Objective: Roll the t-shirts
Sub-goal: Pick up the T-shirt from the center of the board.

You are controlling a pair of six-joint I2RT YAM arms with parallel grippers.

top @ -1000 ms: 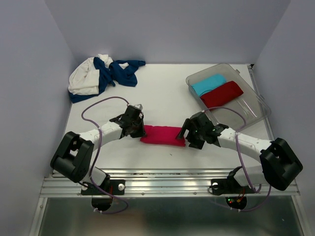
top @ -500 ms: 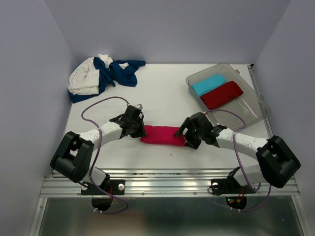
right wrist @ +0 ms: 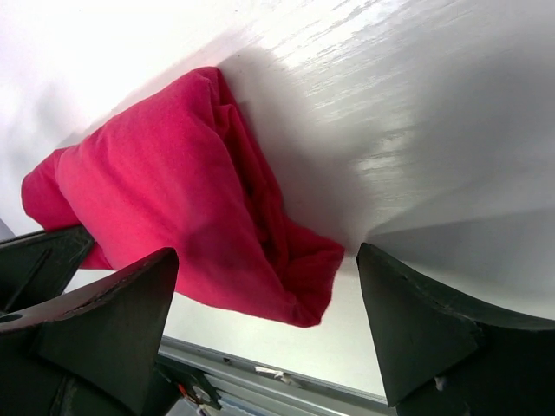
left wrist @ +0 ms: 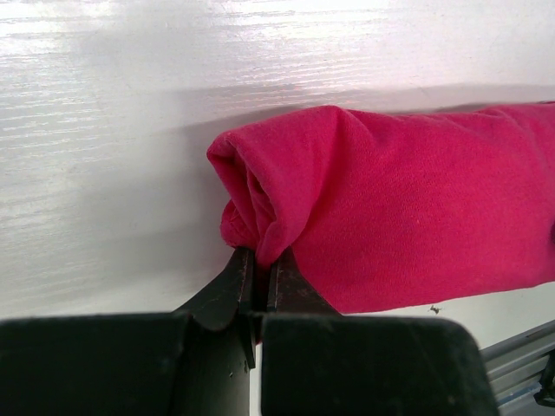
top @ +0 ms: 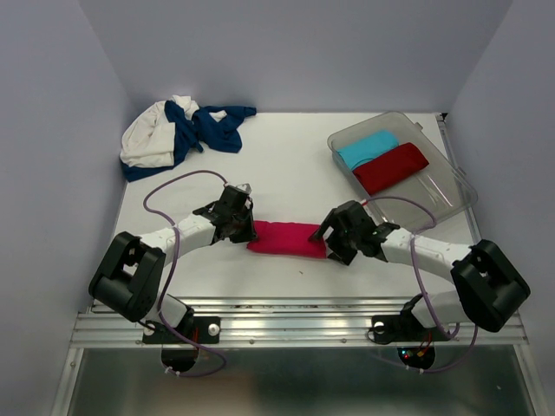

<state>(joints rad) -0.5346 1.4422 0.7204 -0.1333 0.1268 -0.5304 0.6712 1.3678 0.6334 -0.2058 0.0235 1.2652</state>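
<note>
On our table [top: 286,165], the rolled pink shirt [top: 287,237] lies at lower centre of the top view. Our left claw [left wrist: 258,260] pinches a fold at its left end. Our right claw [top: 329,245] gapes wide around its right end.

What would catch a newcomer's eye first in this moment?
A rolled pink-red t-shirt lies near the front edge of the table, the left gripper shut on a fold at its left end, the right gripper open around its right end. Far left, a navy t-shirt and a white t-shirt lie heaped; far right, a clear bin holds a light blue roll and a dark red roll.
</note>
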